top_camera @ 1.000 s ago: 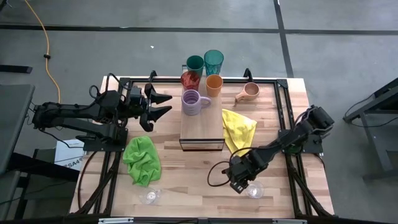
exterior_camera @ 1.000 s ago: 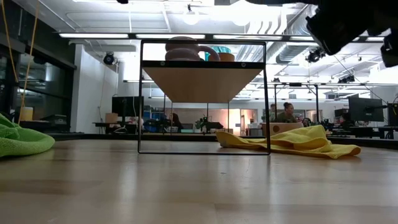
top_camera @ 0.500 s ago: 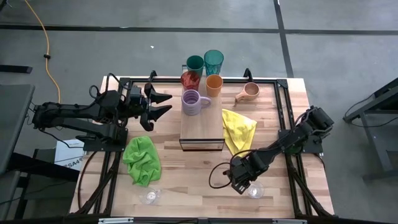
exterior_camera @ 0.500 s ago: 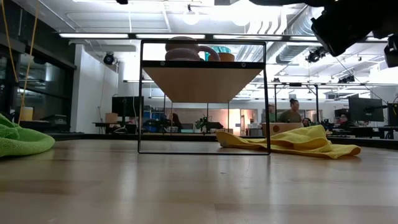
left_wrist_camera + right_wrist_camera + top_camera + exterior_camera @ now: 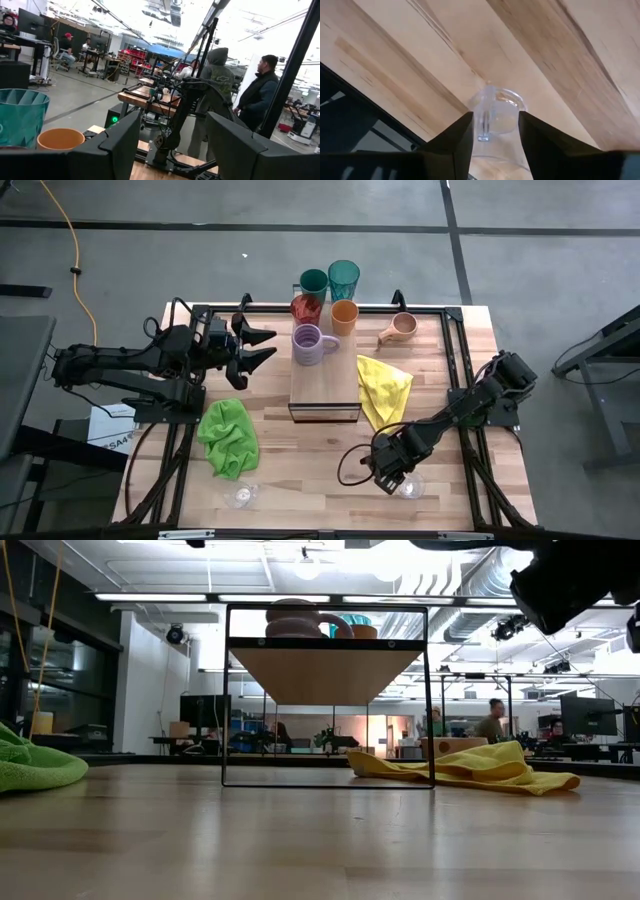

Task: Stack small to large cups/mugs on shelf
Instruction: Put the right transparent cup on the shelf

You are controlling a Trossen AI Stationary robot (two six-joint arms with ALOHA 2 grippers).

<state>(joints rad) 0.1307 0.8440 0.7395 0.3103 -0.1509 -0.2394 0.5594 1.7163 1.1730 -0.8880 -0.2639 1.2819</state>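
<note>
A small clear glass (image 5: 496, 107) stands on the tabletop near the front right; it also shows in the high view (image 5: 410, 486). My right gripper (image 5: 495, 117) is closing just above it, one finger on each side, touching nothing; in the high view it partly covers the glass (image 5: 397, 478). A second clear glass (image 5: 241, 497) stands near the front left. On the shelf (image 5: 325, 390) stand a lavender mug (image 5: 312, 345), a red tumbler (image 5: 306, 308), an orange cup (image 5: 344, 316) and two teal tumblers (image 5: 343, 277). A tan mug (image 5: 402, 327) stands on the table. My left gripper (image 5: 268, 346) waits open, left of the shelf.
A yellow cloth (image 5: 383, 387) lies right of the shelf and a green cloth (image 5: 228, 435) lies left of it. The dark frame rail (image 5: 455, 360) runs along the table's edges. People stand in the room beyond the table (image 5: 260, 95).
My right gripper has crept a little toward the clear glass at the near right and is closing. A person in the room behind has walked to the right.
</note>
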